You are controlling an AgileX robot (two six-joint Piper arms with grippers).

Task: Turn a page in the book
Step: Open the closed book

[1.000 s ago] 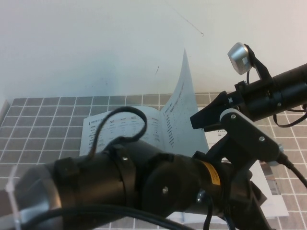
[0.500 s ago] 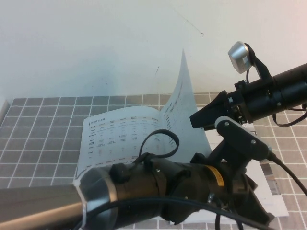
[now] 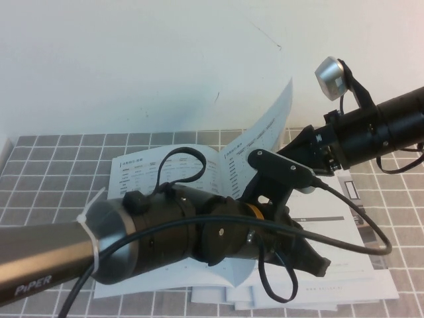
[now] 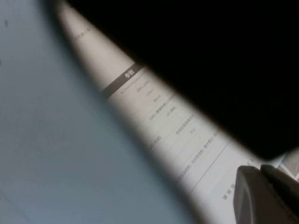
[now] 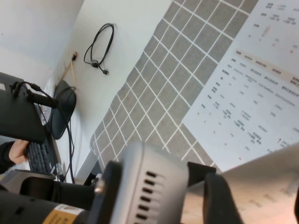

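The book (image 3: 142,175) lies open on the grey tiled mat. The page (image 3: 268,129) stands up from the spine, curling up and to the right. My right gripper (image 3: 286,154) reaches in from the right and is closing, still wide open, at the page's lower part. One of its fingers (image 5: 219,200) lies against the page (image 5: 261,186) in the right wrist view. My left gripper (image 3: 317,264) is shut and empty, well above the book's right-hand leaf, below the lifted page. Its fingertips (image 4: 261,193) show over printed paper (image 4: 163,112).
My left arm (image 3: 165,232) lies across the front of the book and hides much of it. Other white booklets (image 3: 371,291) are stacked under the book at the right. The tiled mat (image 3: 53,172) runs to a white wall behind.
The top of the page has leaned over to the right. My left arm has moved further in over the book, its wrist camera now up beside the right gripper.
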